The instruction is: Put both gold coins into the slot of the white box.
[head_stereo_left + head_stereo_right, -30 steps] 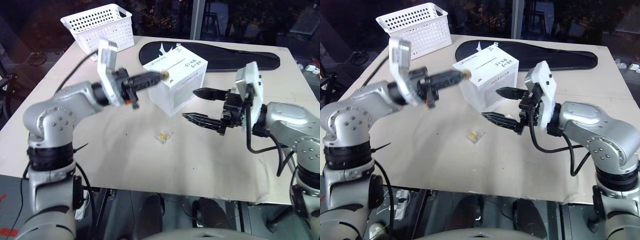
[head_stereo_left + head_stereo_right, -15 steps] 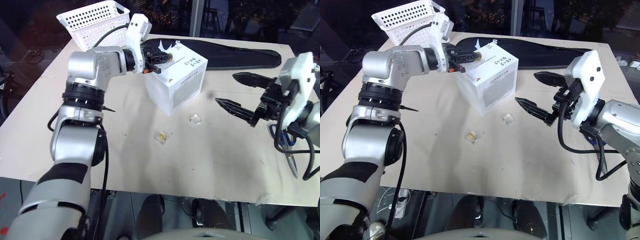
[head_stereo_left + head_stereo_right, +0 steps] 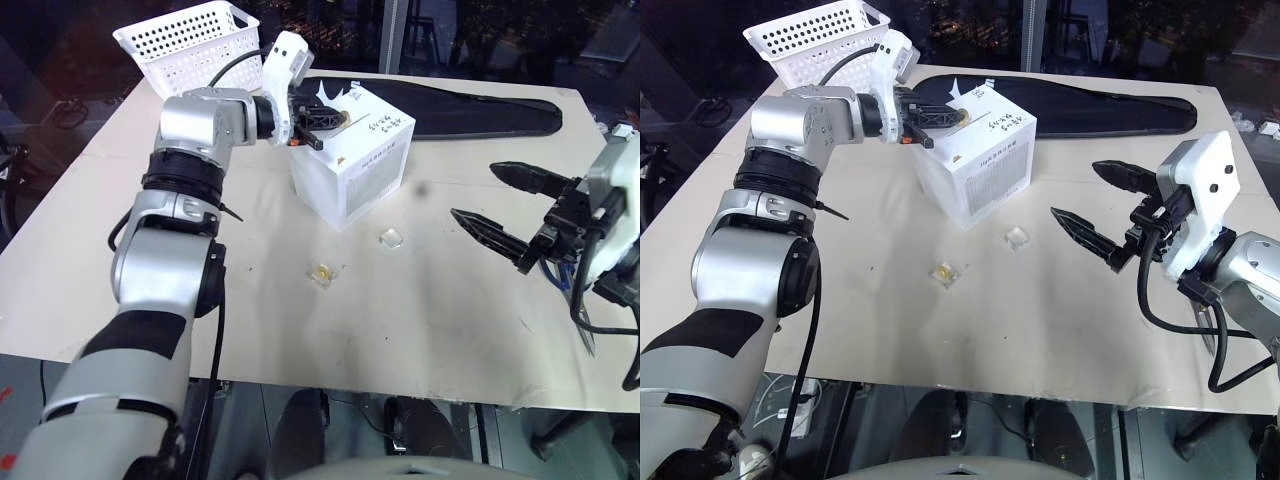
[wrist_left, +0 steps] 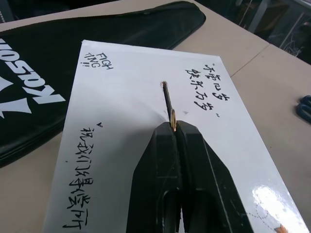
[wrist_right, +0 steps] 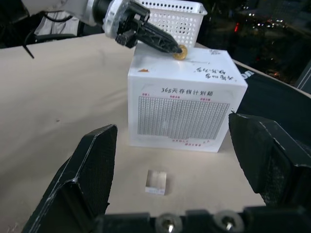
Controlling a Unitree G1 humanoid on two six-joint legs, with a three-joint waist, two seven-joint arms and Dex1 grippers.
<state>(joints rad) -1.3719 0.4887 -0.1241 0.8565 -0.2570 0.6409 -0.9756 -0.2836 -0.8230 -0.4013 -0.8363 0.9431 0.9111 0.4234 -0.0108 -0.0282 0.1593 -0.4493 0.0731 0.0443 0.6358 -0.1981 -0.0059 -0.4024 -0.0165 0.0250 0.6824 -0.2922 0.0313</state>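
Fingers of the left gripper (image 4: 174,127) pinch one gold coin (image 5: 181,50) by its rim over the white box's (image 3: 352,160) slot (image 4: 166,96); right gripper (image 3: 1102,208) gapes empty; the other coin (image 3: 323,271), thin, stiff and probably slippery, lies on the desk (image 3: 440,330).

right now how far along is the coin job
Done: nothing can be confirmed inside the white box yet. In hand: the left gripper is shut on one gold coin, held edge-on right at the slot on the box top. Left: the second gold coin lies on the table in front of the box, beside a small clear case. The right gripper hangs open, holding nothing.
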